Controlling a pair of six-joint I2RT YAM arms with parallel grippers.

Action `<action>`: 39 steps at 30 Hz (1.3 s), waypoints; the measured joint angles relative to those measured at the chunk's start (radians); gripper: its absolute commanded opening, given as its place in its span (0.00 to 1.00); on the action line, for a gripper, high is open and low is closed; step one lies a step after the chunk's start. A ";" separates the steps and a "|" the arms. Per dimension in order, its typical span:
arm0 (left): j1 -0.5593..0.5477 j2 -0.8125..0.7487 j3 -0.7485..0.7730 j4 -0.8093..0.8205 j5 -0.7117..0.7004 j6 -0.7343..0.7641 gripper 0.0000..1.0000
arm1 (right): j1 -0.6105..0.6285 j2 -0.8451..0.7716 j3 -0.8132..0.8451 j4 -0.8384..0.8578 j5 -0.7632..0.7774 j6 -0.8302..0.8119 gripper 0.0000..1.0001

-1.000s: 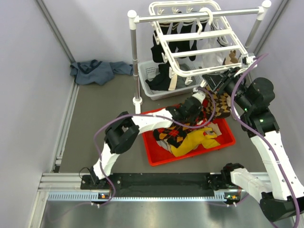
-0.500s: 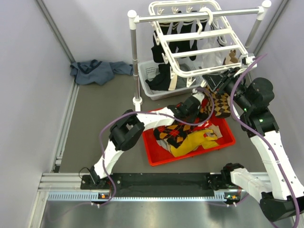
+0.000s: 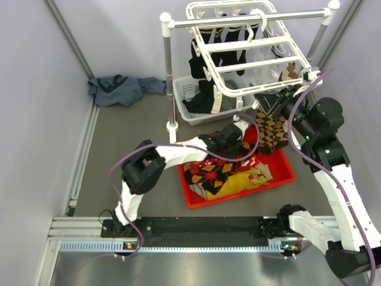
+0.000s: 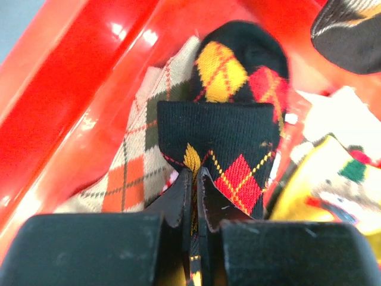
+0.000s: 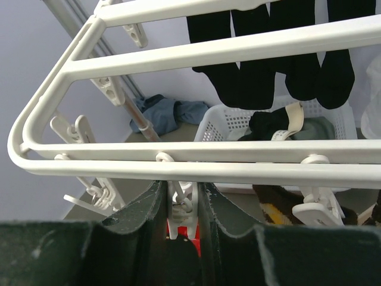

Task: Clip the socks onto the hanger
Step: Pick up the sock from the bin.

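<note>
My left gripper (image 3: 231,139) is over the red bin (image 3: 284,177), shut on the cuff of a black argyle sock (image 4: 238,143) with red and yellow diamonds. The sock's rest trails into the bin (image 3: 208,174). A tan argyle sock (image 4: 128,173) lies under it. My right gripper (image 3: 275,105) is at the near edge of the white hanger (image 3: 262,64), its fingers shut on a small white dangling clip (image 5: 181,202) below the front bar (image 5: 238,161). A brown argyle sock (image 3: 272,130) hangs beside that gripper.
The hanger hangs from a rack of white posts (image 3: 168,77) and a metal rod. Black socks (image 3: 205,59) hang on it. A white basket (image 3: 196,113) stands below. A yellow sock (image 3: 241,182) lies in the bin. A blue cloth (image 3: 122,89) lies at the far left.
My left gripper has drawn left and nearer with the black argyle sock, dragging it across the bin. My right gripper has stayed at the clip.
</note>
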 measured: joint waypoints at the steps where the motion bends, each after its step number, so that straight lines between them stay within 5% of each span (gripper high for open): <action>1: 0.000 -0.029 -0.024 0.000 -0.002 0.000 0.05 | 0.000 0.000 0.000 0.000 0.000 0.000 0.00; 8: 0.000 -0.187 -0.131 0.052 -0.014 -0.008 0.15 | 0.000 -0.001 0.000 0.000 0.006 -0.003 0.00; 22: -0.010 -0.191 -0.141 0.012 0.016 -0.067 0.28 | 0.000 -0.015 0.000 -0.001 0.017 -0.011 0.00; 31: -0.070 -0.190 -0.140 -0.071 -0.018 -0.067 0.24 | 0.000 -0.020 0.000 -0.001 0.018 -0.011 0.00; 39: -0.085 -0.170 -0.140 -0.109 -0.017 -0.076 0.44 | 0.000 -0.028 -0.014 -0.001 0.019 -0.011 0.00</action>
